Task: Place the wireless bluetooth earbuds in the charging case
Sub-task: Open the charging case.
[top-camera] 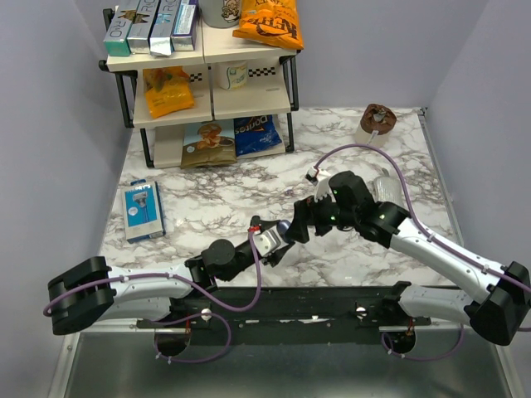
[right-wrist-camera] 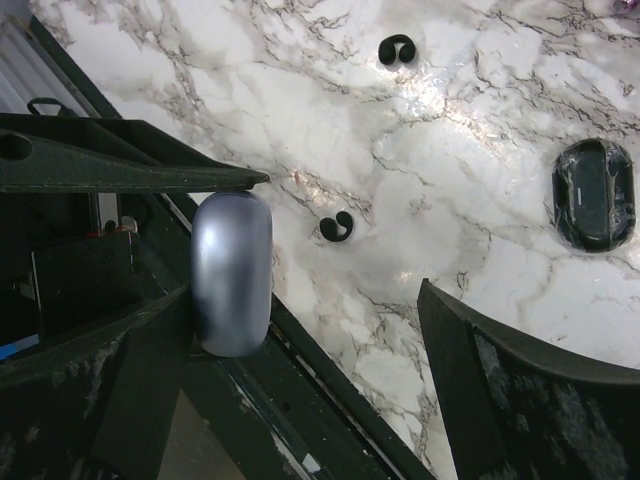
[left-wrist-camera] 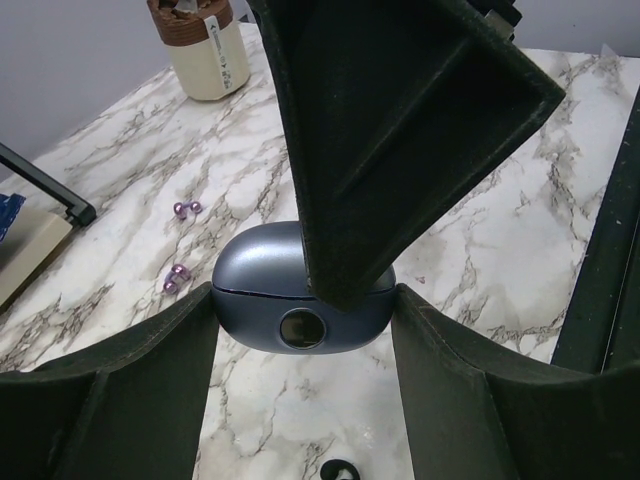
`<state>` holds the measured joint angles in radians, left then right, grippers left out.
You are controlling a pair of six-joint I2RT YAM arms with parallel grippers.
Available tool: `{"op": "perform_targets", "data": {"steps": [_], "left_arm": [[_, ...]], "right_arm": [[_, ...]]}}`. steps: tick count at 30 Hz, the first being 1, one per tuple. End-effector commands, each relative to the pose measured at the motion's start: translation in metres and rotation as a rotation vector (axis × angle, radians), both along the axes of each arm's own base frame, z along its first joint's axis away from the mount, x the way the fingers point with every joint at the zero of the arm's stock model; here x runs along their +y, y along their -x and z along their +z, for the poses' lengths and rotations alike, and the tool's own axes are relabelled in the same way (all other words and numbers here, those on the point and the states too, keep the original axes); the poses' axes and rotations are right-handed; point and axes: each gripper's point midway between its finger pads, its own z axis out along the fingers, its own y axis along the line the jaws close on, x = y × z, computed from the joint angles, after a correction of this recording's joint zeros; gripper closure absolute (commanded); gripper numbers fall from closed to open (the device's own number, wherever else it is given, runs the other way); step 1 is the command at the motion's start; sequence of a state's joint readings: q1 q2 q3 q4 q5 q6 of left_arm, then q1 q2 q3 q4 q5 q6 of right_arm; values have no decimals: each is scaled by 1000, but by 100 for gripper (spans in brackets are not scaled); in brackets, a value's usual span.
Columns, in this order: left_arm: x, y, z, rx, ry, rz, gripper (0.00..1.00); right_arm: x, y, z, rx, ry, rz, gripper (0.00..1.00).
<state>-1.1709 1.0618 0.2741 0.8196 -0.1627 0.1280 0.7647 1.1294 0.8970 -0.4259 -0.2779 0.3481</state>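
While left gripper (left-wrist-camera: 303,305) holds case (left-wrist-camera: 258,272), earbuds (right-wrist-camera: 337,227) lie nearby (on table (right-wrist-camera: 460,150))

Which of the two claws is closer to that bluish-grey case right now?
Left. The left gripper clamps the charging case between its fingers; the right gripper is open, one finger close by the case's lid.

Your charging case (left-wrist-camera: 262,262) has a smooth satin shell, metallic blue-grey, plastic by the look. The earbuds (right-wrist-camera: 337,227) are glossy black, the marble-look tabletop (right-wrist-camera: 480,150) is polished enough to glare, and your left gripper fingers (left-wrist-camera: 120,400) are matt, grainy black
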Motion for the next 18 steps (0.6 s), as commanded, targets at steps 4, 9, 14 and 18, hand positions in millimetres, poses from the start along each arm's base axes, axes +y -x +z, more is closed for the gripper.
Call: {"op": "perform_targets", "data": {"steps": [4, 9, 14, 18], "left_arm": [[3, 3, 4, -13, 15, 4, 100], [4, 4, 3, -14, 15, 7, 100], [5, 4, 4, -14, 20, 10, 100], [5, 4, 3, -11, 16, 14, 100]], "right_arm": [[-3, -12, 16, -57, -21, -71, 2], [-5, -12, 16, -59, -16, -82, 2], [-7, -13, 11, -52, -4, -97, 2], [-10, -14, 11, -54, 0, -113, 2]]}}
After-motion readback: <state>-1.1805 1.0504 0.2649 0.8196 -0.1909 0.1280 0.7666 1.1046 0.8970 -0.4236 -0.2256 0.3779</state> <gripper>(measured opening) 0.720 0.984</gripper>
